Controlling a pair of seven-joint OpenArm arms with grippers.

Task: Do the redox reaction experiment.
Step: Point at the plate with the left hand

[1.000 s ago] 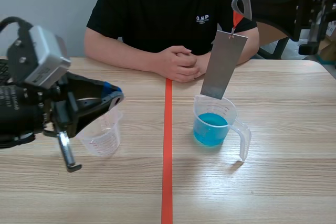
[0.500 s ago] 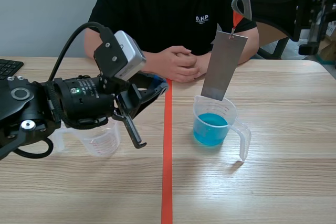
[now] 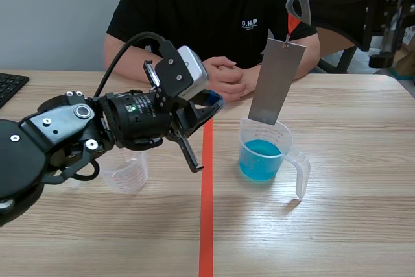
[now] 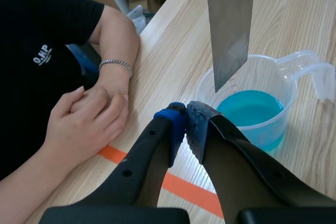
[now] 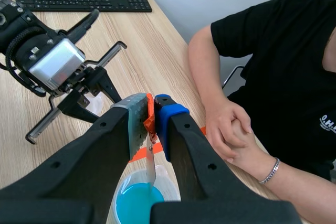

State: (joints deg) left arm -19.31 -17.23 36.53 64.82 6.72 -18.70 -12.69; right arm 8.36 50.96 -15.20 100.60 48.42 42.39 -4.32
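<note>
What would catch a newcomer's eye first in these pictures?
The grey metal strip hanging from the right gripper by an orange tab, right above the clear cup of blue liquid, just right of the tape line. Next, the left arm stretched toward the middle, the left gripper shut near that line, a person's clasped hands behind it.

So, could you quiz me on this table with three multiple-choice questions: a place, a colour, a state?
1. Where is the metal strip relative to the cup? A under it; B hanging over it; C lying beside it.
2. The liquid in the cup is: A red; B blue; C clear.
3. The left claw is: A wide open; B gripping the strip; C shut, empty.
Answers: B, its lower end hangs at the cup's mouth; B, plainly blue; C, its pads meet on nothing.
</note>
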